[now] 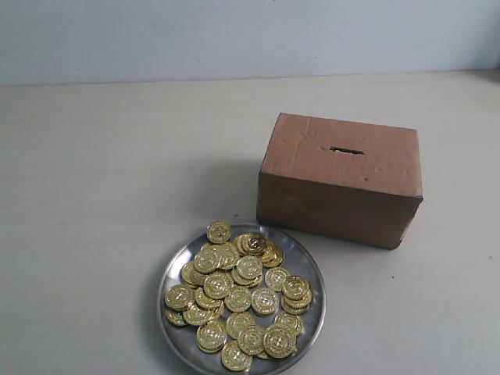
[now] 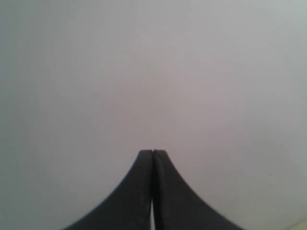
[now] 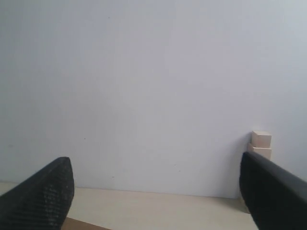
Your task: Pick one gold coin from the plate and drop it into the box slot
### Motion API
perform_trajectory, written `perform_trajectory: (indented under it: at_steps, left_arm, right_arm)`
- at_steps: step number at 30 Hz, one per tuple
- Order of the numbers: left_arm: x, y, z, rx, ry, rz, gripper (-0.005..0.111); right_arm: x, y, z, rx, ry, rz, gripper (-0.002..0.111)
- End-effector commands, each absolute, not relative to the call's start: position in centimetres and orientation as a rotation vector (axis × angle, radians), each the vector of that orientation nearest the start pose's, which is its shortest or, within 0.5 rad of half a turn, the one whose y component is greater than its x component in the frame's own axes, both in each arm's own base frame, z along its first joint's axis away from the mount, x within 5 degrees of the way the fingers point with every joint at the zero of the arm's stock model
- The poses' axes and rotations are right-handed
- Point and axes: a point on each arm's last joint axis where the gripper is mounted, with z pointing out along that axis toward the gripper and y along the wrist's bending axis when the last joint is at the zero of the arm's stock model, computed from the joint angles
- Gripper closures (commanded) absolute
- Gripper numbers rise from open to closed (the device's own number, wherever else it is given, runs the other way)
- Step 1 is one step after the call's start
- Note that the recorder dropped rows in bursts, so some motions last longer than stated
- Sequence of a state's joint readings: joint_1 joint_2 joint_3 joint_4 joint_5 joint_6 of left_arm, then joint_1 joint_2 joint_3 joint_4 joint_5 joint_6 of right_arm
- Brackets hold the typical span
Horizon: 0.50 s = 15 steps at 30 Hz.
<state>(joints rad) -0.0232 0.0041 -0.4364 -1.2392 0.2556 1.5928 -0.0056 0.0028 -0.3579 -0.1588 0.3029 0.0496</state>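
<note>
Dozens of gold coins (image 1: 238, 297) sit heaped on the plate (image 1: 309, 268), near the box (image 1: 336, 195), whose slot (image 1: 346, 150) faces up, ready for dropping. Left hand (image 2: 152, 152) is pinched together and right hand (image 3: 154, 165) spread wide, neither yet above the worktop (image 1: 94, 195) things.

Shiny gold coins (image 1: 238, 293) heaped on a silver plate (image 1: 310, 268); at one o'clock from it, a scuffed brown box (image 1: 340, 187) with a dark slot (image 1: 346, 150). Pale beige table (image 1: 94, 195).

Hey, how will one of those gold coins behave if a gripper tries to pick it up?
The gold coins look thin and flat, so probably stiff but hard to pinch. They overlap in a heap, so neighbours may shift. The shiny plate likely lets them slide.
</note>
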Motion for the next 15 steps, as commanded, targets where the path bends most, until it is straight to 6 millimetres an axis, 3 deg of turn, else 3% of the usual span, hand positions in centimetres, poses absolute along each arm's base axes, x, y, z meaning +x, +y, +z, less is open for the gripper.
perform_trajectory:
  at_steps: [1, 8, 10, 15]
  left_arm:
    - [0.4, -2.2, 34.3, 0.423, 1.068, 0.165, 0.107]
    - [2.7, -2.3, 30.0, 0.451, 1.209, 0.131, 0.107]
    - [3.6, -2.3, 27.8, 0.46, 1.278, 0.117, 0.107]
    - [4.4, -2.4, 25.3, 0.471, 1.354, 0.1, 0.107]
  right_arm:
    - [2.5, -0.4, 30.2, -0.024, 1.424, -0.121, 0.02]
    - [2.7, -0.5, 29.6, -0.023, 1.455, -0.122, 0.02]
    - [3.7, -0.3, 27.7, -0.037, 1.447, -0.115, 0.02]
    - [5.0, -0.2, 23.1, -0.013, 1.582, -0.063, 0.02]
